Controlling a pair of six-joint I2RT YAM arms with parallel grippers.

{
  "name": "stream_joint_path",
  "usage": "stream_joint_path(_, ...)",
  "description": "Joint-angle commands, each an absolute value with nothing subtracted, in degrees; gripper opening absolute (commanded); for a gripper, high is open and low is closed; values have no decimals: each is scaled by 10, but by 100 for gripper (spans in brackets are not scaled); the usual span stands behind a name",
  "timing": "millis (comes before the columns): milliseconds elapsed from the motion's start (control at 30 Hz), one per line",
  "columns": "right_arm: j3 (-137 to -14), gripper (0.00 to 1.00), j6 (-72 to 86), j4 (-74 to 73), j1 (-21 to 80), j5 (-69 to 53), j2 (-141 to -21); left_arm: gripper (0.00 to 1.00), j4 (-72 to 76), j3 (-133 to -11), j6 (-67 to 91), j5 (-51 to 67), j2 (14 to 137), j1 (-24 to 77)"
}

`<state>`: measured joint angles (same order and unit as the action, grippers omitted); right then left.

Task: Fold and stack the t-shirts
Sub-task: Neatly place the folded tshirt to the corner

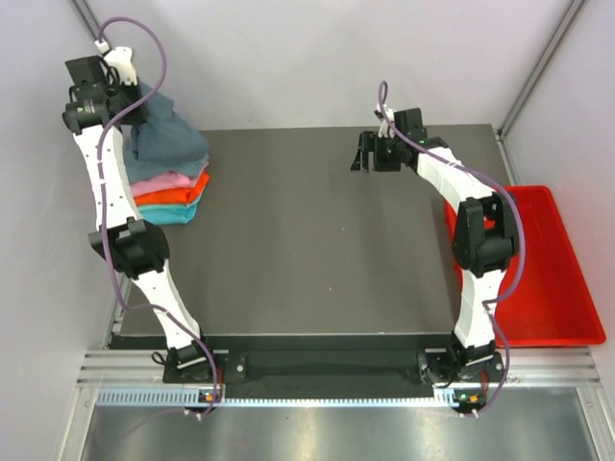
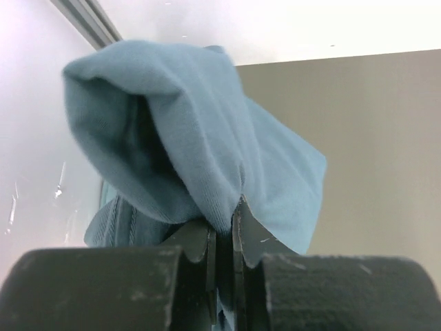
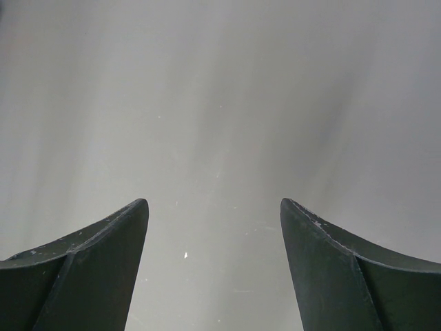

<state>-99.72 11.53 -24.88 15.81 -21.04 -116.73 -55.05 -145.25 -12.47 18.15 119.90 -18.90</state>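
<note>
1. Between the fingertips of the left end effector (image 2: 224, 210): a pinched fold of the slate blue-grey t-shirt (image 2: 193, 124), jaws clenched on it with no gap showing. Cloth bunched and loose, raised rather than laid flat.
2. Just beneath that end effector: rest of the same shirt draped down onto a pile at the far-left corner of the counter (image 1: 307, 250). Under it, what looks like a dusty teal t-shirt (image 1: 183, 152), hard to separate from the held cloth.
3. Lower in the pile, below the grip: pink t-shirt (image 1: 165, 181), orange t-shirt (image 1: 178, 197) and turquoise t-shirt (image 1: 175, 215), folded flat and lying one on another.
4. Well across the counter, to the right of the grip: right end effector (image 3: 213, 214), released, jaws wide apart, nothing between them, hovering above the surface.
5. Farther right again, beside the counter's edge: red tray (image 1: 567, 288), no cloth seen in it.
6. Judged progress: well along. Three shirts, likely four, folded and stacked, the last one gripped over the pile but rumpled. No other loose shirt in view. Probably left to do: settle it squarely on top, neaten the fold, let go.
</note>
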Motion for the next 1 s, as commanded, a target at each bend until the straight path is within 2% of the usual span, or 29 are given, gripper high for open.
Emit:
stream_joint_path(0,-998,77,103,-227,165,-212,-1138,0,-534,-1476,-156,151,1222,-187)
stream_joint_path(200,-990,77,100,-227,166,-211,-1137,0,-526,-1476,-178,111,1264,-180)
stream_joint_path(600,-980,77,101,-226,163,-216,-1140,0,-432,-1473,-227,-109,1303,-139)
stream_joint_path(967,-983,77,112,-227,149,-228,-1145,0,-325,-1452,-347,-241,1360,-99)
